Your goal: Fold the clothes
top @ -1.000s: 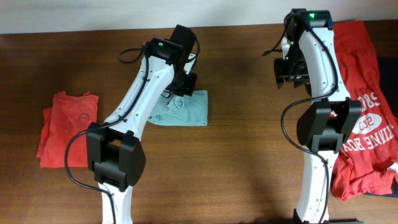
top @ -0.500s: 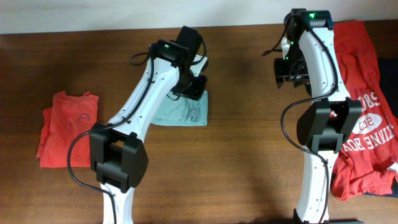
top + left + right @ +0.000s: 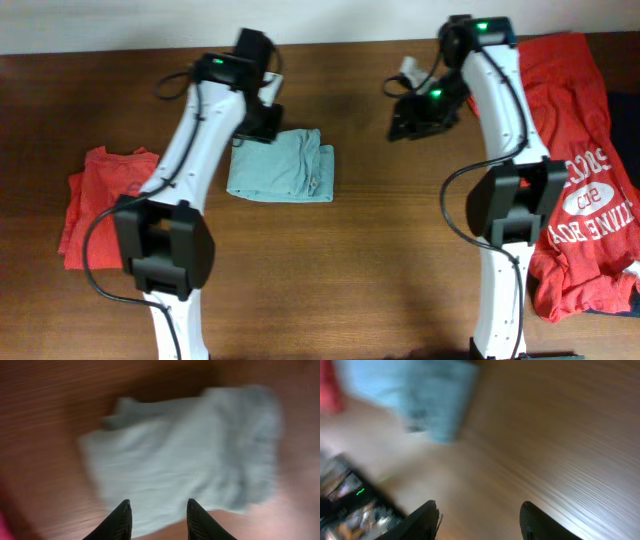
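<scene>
The pale grey-blue T-shirt (image 3: 282, 166) lies folded into a compact rectangle on the surface (image 3: 380, 260), left of centre toward the far edge, and appears set down as finished or nearly so. The left end effector (image 3: 158, 505) hangs above its far-left corner, fingers spread, gripping nothing. The right end effector (image 3: 479, 505), likewise spread and empty, hovers over bare wood well to the shirt's right. A small orange-red T-shirt (image 3: 105, 200) lies by the left edge. A large orange-red T-shirt with white lettering (image 3: 580, 190) sprawls unfolded at the right edge, and the right arm (image 3: 500, 150) crosses its margin in the overhead view.
</scene>
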Motion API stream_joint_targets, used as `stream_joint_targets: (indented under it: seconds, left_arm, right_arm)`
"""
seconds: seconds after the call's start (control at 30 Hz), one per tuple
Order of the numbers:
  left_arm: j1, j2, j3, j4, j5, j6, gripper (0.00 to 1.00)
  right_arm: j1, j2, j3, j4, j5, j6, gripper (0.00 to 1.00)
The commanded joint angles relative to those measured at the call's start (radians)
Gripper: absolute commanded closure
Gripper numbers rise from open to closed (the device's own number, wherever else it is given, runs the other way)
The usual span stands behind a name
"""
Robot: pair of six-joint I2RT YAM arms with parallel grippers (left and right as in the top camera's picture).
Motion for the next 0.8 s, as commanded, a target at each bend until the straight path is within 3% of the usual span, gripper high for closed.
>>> stream_joint_targets:
  seconds: [0.0, 0.07, 0.1, 0.13, 0.37, 0.77]
  left_arm:
    - [0.072, -0.028, 0.020, -0.002, 0.062, -0.013, 0.65]
    - [0.089, -0.018, 0.020, -0.002, 0.076, -0.012, 0.71]
    - [0.093, -0.004, 0.020, 0.002, 0.076, -0.009, 0.78]
    - [0.093, 0.003, 0.019, 0.005, 0.076, -0.008, 0.78]
    - [0.093, 0.084, 0.019, 0.013, 0.077, -0.009, 0.79]
    - [0.093, 0.203, 0.019, 0.071, 0.053, -0.002, 0.79]
  right_arm:
    - [0.110, -0.029, 0.016, 0.013, -0.278, -0.138, 0.46]
    - [0.156, -0.026, 0.016, 0.055, -0.375, -0.136, 0.72]
    - [0.178, -0.022, 0.016, 0.091, -0.436, -0.115, 0.92]
    - [0.191, -0.018, 0.016, 0.119, -0.469, -0.091, 0.96]
    - [0.278, 0.050, 0.016, 0.291, -0.507, 0.025, 0.96]
    - [0.282, 0.238, 0.016, 0.330, -0.479, 0.028, 0.96]
